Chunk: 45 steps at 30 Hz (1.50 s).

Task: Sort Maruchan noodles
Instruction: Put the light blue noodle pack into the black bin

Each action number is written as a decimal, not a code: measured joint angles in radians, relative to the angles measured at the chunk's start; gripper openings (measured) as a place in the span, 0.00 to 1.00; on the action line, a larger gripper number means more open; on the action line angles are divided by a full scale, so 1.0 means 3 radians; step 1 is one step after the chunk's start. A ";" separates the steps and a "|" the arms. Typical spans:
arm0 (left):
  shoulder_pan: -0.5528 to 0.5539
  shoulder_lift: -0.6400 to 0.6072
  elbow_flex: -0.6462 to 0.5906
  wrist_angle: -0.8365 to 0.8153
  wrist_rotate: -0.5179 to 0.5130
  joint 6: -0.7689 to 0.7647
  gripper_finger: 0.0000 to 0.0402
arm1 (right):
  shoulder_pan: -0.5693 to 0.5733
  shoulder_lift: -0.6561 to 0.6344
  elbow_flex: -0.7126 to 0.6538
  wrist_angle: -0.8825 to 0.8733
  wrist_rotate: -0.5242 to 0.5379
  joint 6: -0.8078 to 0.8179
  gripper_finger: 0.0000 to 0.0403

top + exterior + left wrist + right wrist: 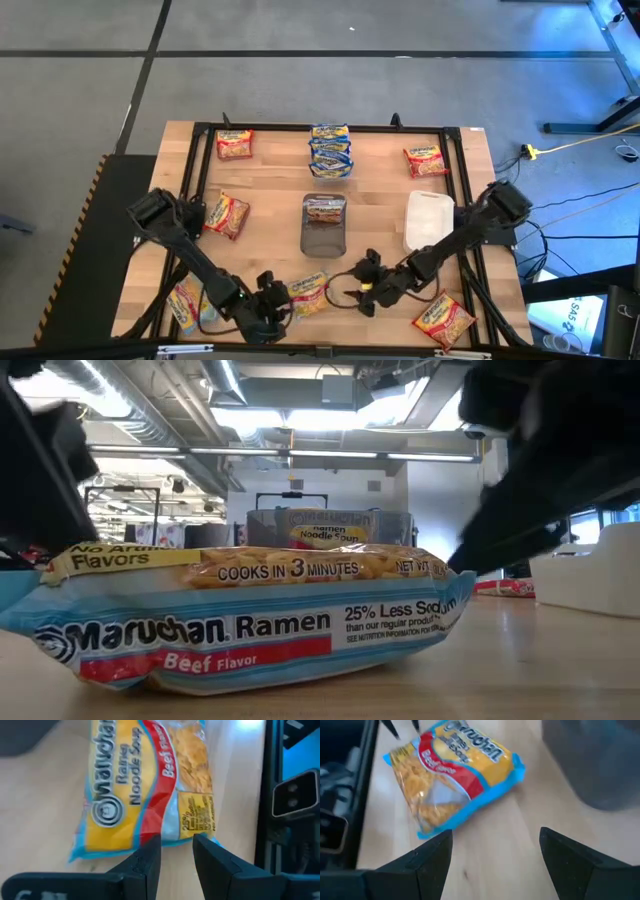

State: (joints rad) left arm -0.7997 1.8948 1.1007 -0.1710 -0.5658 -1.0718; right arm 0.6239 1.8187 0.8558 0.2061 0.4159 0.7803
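Basically a pale wood table (270,190) on grey floor, open-ceiling room with strip lights behind; beef ramen packet (308,293) lies flat near the front edge, left gripper (176,851) narrowly parted just at its end, right gripper (492,851) wide, empty, close by

Lab; exposed ceiling ducts (150,410); strip lights (280,452)

I see the table (270,190) as pale, smooth matt wood. On it, the beef ramen packet (240,615) looks like glossy, crinkled plastic film; beside it, my left gripper (176,857) fingers look matt black.
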 joint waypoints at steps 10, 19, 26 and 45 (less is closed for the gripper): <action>0.0113 0.0362 0.0006 0.0367 0.0009 0.0113 0.27 | -0.0195 0.0324 0.0001 0.0955 -0.0629 0.0547 0.68; 0.0164 0.0369 0.0004 0.0506 0.0017 0.0379 0.27 | -0.0280 0.0324 0.0003 0.1201 -0.0708 0.0877 0.68; 0.0165 0.0371 0.0000 0.0589 -0.0002 0.0530 0.27 | -0.0280 0.0408 0.0005 0.1167 -0.0551 0.1121 0.68; 0.0166 0.0371 0.0000 0.0633 -0.0092 0.0569 0.27 | -0.0276 0.0810 0.0298 0.1418 -0.0596 0.1161 0.68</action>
State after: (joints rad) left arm -0.7499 2.0060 1.1007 0.0189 -0.5933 -0.9011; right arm 0.5411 2.0618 0.9451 0.6317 0.2372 1.1286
